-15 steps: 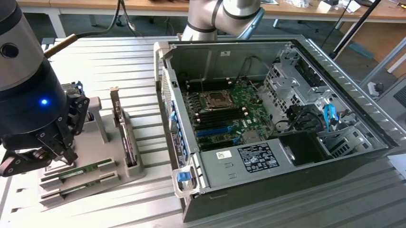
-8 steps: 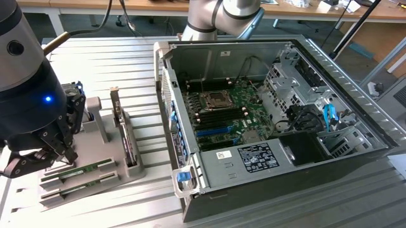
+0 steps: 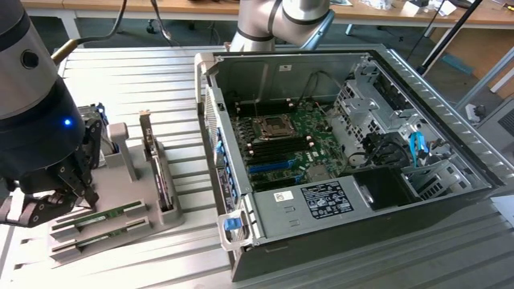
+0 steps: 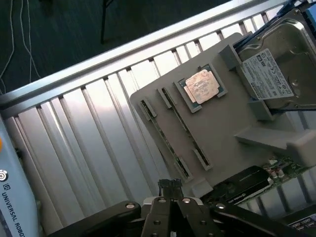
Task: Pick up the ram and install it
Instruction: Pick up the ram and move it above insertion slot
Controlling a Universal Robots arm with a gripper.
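Computer case (image 3: 281,66), lid off, takes the exterior frame's centre and right. Slatted table (image 3: 144,78) bare at upper left. Grey holder (image 3: 173,220) lower left, narrow gap to case wall. Gripper (image 4: 170,187) above holder, fingers pressed together, empty. Ram (image 3: 105,215): two thin green sticks lying in holder slots.

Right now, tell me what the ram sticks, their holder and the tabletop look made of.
Ram sticks: green circuit board, dull finish. Holder: uniform matte grey, probably plastic. Tabletop: ribbed silvery metal, likely aluminium, judging by its sheen.
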